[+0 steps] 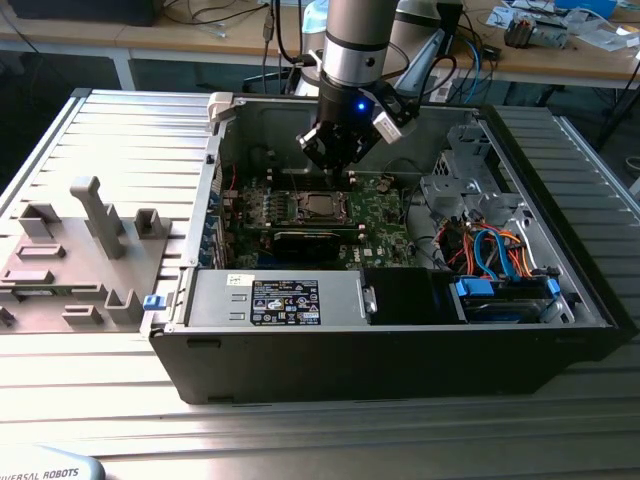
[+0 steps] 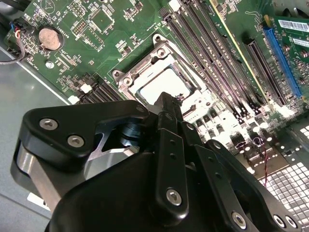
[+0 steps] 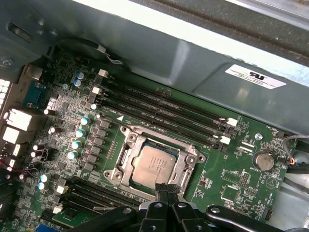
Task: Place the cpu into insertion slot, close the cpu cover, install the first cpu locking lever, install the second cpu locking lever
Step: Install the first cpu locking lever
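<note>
You are looking at an open computer case (image 1: 400, 340) lying on its side on a ribbed grey metal table (image 1: 130, 140). Behind the table stands a long wooden bench (image 1: 200, 40) with cables and small parts on it.

Inside the case lies the green circuit board (image 1: 385, 205). The insertion slot (image 1: 318, 208) sits near the middle of the board, and the cpu (image 3: 153, 166) already lies flat inside it with its dull silver top facing up. You can see it in both wrist views (image 2: 164, 83). The cpu cover (image 3: 186, 159) is a thin silver frame lying down around the chip.

Your gripper (image 1: 340, 165) hangs over the board, just at 12 o'clock from the slot in the exterior view. In the first wrist view, the black fingertips (image 3: 166, 191) are pressed together with no gap, and they sit right at the edge of the cover. They hold nothing that you can see.

At 9 o'clock from the case, a grey tray (image 1: 70, 260) with upright holders rests on the table. At 3 o'clock inside the case there is a bunch of blue and orange cables (image 1: 495, 250). At 6 o'clock a silver power box (image 1: 280, 298) with a label fills the front. Long black memory slots (image 3: 164, 111) run beside the socket.
</note>
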Controlling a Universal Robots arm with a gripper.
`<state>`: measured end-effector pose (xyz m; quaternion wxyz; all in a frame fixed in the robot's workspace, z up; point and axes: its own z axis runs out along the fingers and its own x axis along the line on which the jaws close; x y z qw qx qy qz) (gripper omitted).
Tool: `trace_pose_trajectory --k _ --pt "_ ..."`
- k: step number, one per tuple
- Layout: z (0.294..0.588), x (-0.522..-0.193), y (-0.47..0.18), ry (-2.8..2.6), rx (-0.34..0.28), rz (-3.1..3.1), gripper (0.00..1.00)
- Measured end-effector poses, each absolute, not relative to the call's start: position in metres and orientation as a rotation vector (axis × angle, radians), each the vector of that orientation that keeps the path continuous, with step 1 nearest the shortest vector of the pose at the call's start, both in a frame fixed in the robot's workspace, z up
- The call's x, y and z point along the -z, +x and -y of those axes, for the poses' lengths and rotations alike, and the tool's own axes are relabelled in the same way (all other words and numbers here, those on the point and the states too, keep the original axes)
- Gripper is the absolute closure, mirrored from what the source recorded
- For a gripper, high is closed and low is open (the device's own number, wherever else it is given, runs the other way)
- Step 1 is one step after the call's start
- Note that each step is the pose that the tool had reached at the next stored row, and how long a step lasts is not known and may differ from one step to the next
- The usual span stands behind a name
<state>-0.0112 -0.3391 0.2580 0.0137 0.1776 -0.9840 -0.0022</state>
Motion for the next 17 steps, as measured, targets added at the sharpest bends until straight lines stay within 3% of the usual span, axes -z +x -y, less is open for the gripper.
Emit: trace_pose_trajectory --k 17 --pt "0.3391 -0.258 -0.0112 0.57 0.007 3.062 0.89"
